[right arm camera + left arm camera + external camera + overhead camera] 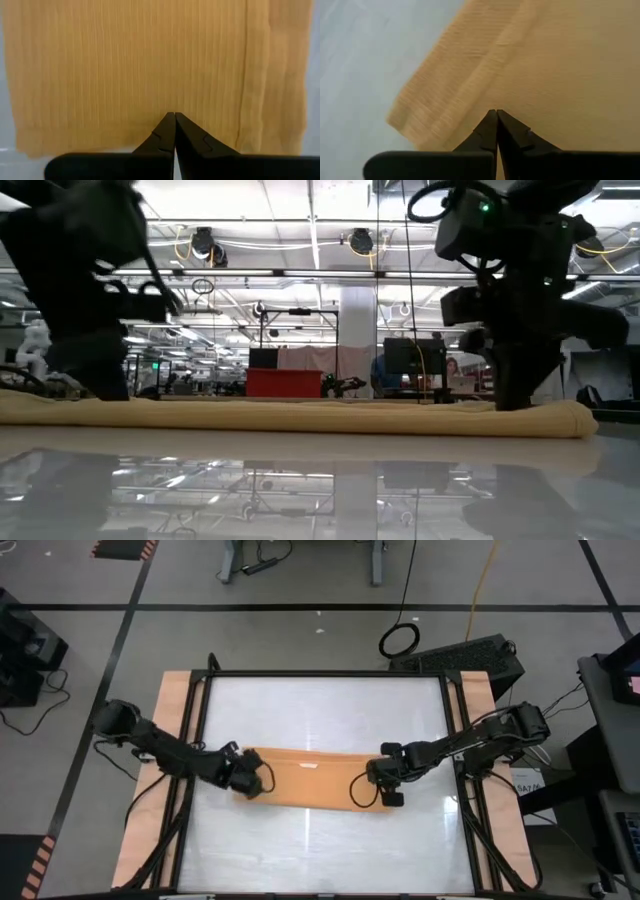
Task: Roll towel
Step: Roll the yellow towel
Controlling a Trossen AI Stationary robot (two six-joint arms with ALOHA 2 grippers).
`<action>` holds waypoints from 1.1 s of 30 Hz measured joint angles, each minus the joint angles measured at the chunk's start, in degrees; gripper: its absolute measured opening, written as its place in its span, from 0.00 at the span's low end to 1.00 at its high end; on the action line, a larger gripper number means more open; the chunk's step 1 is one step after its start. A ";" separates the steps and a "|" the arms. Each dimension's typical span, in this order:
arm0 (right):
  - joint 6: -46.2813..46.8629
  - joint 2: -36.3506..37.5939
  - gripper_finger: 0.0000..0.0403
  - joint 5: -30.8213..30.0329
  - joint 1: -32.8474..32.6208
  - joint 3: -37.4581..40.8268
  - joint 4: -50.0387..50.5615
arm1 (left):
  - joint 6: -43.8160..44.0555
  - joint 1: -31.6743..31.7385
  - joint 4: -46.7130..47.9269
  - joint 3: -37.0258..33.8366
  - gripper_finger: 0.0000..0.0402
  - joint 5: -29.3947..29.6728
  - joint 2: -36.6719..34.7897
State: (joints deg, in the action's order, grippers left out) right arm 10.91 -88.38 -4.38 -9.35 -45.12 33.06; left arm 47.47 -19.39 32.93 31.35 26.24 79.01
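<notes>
The orange-tan towel (310, 778) lies flat on the white tabletop as a long, narrow folded strip that runs left to right. In the low view it is a low band (300, 416) with a thicker folded right end. My left gripper (250, 780) is shut over the towel's left end, and my right gripper (382, 776) is shut over its right end. Both also show in the low view, coming down to the cloth at the left (90, 380) and the right (520, 390). A small white tag shows on the towel's top face near the middle. My left gripper (495, 114) has its shut fingertips on the towel's top face near the left end, beside a fold line (485, 75), slanting down from above. The cloth lies flat on the table. Whether any cloth is pinched, I cannot tell. My right gripper (174, 116) has its shut fingertips on the towel's top face (174, 102), just inside the right end's edge (100, 142), slanting down from above. The cloth lies flat and smooth around them. Whether any cloth is pinched, I cannot tell.
The white tabletop (320, 710) has wooden side strips (175, 740) and a dark frame. There is bare table surface on the far side and the near side (320, 850) of the towel. Cables loop from both wrists onto the towel.
</notes>
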 joint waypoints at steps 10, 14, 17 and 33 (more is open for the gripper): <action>8.72 0.00 0.00 0.26 -5.40 0.00 1.62 | -20.94 14.22 -16.47 0.04 0.03 1.22 4.47; 12.92 0.02 0.00 0.88 -8.00 0.00 1.60 | -28.51 19.68 -21.48 0.07 0.03 1.22 5.52; 16.06 0.04 0.00 1.81 -9.92 0.00 1.76 | -35.68 23.43 -25.25 0.07 0.03 1.18 5.96; 21.12 0.04 0.00 4.70 -16.04 -1.38 -1.02 | -47.83 34.26 -37.49 6.01 0.03 0.51 5.88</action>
State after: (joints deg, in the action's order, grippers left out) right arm 32.02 -88.33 0.31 -25.39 -46.50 32.03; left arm -0.36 14.88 -4.56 37.36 26.75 84.89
